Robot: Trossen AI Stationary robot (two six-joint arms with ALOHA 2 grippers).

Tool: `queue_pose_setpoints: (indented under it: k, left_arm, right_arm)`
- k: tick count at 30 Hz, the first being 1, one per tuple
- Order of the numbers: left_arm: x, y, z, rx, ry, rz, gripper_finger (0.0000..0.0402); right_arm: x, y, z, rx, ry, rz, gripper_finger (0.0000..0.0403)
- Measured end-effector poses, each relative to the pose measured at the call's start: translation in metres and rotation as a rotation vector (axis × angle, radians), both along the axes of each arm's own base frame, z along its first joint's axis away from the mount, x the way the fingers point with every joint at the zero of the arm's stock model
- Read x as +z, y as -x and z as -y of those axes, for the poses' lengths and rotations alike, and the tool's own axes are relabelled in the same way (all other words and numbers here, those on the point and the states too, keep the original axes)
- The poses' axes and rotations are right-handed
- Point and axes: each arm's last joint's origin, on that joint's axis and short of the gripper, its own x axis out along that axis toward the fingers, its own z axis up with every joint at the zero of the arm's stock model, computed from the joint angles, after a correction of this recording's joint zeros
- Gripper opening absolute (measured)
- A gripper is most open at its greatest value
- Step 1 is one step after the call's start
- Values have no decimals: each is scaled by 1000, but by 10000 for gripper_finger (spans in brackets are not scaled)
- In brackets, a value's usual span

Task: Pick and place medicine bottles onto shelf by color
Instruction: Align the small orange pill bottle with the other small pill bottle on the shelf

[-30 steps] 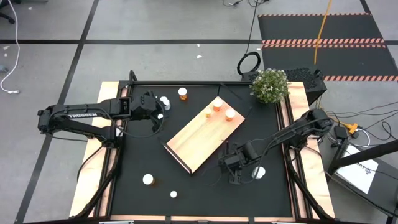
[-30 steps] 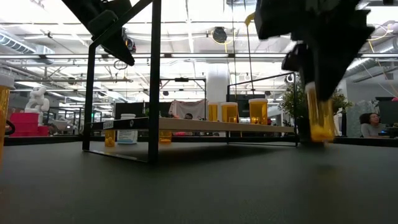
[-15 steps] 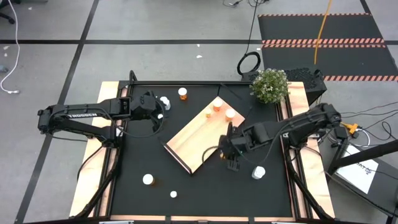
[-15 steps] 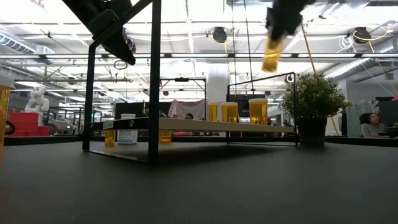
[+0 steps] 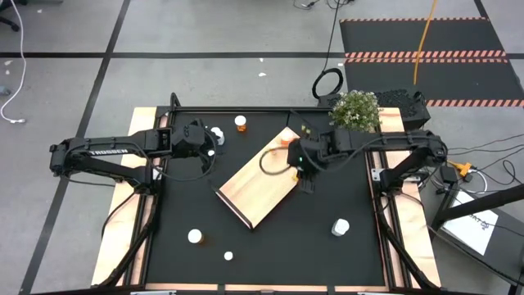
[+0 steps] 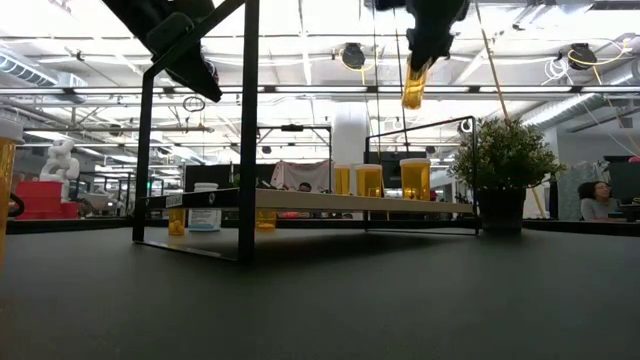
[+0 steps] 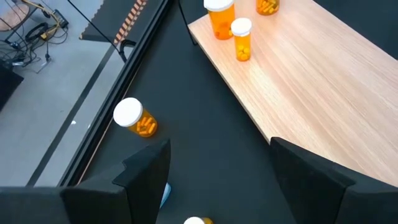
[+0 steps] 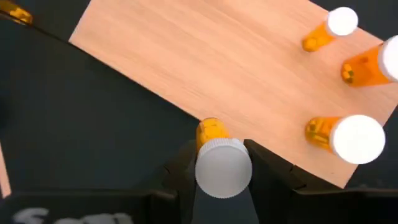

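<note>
The light-wood shelf (image 5: 262, 180) stands raised on a black frame (image 6: 245, 130). Three orange bottles with white caps (image 8: 345, 137) stand at its far end and also show in the low view (image 6: 414, 178). My right gripper (image 8: 222, 171) hangs over the shelf's right edge (image 5: 304, 168), shut on an orange white-capped bottle (image 6: 413, 85). My left gripper (image 7: 217, 180) is open and empty over the mat at the far left (image 5: 206, 147), near a white bottle (image 5: 217, 133). An orange bottle (image 7: 137, 118) stands on the mat beside it. My right gripper pinches the bottle's white cap (image 8: 222, 168) between its two fingers, one on each side. The fingers come from above, pointing down. The orange body (image 8: 211, 129) hangs below the fingers, lifted clear, high above the shelf's edge.
An orange bottle with a white cap stands on the black mat at the near left (image 5: 195, 236), and white bottles at the near middle (image 5: 228, 256) and the near right (image 5: 340, 226). An orange bottle (image 5: 240, 123) stands near the far edge. A potted plant (image 5: 354, 112) stands at the far right corner.
My right gripper has risen from mat level at the near right and gone toward the far edge, to above the shelf's right edge. It has carried the orange bottle, which is now lifted clear and hangs high. The white bottle beside its old place has stayed.
</note>
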Motion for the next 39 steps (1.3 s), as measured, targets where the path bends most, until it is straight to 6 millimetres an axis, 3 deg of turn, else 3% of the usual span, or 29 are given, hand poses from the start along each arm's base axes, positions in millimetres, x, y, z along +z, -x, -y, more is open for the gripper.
queue_pose_setpoints:
  k: [8,12,26,39]
  left_arm:
    - [0,0,0,-2,-2,2,273]
    - [0,0,0,-2,-2,2,273]
    - [1,-1,0,-4,-3,7,273]
    - [1,-1,0,-5,-3,6,273]
  right_arm:
    - [-2,-1,39,-37,-16,7,114]
    - [-8,-6,49,-74,7,5,114]
    - [-68,-45,54,-37,-4,-167,114]
    - [-87,-52,58,-72,46,-183,114]
